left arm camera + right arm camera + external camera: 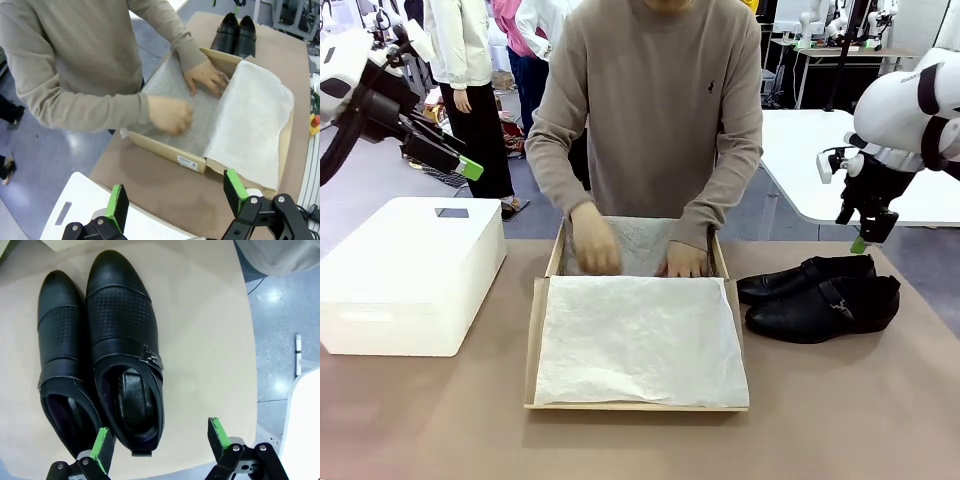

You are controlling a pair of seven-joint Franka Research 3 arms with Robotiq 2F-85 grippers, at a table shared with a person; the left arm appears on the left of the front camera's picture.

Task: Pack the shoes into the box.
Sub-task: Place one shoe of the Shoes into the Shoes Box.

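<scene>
Front view: right gripper [859, 244] hangs wide open and empty above the shoes [820, 295] beside the box [532, 350], left gripper [470, 168] likewise open and empty; the person's hands [687, 262] inside the box risk collision during placement.

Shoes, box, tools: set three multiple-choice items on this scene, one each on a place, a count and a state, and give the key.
1. Where do the shoes lie?
A. in the box
B. on the table, to the robot's right of the box
C. on the table, to the robot's left of the box

2. How many of the person's hands are in the box?
A. none
B. one
C. two

3. The right tool is:
A. shut on a shoe
B. open above the shoes
C. shut, empty

Key:
1 B, both stand on bare table beside the box.
2 C, both press the tissue paper inside.
3 B, its green pads stand wide apart over the pair.
</scene>
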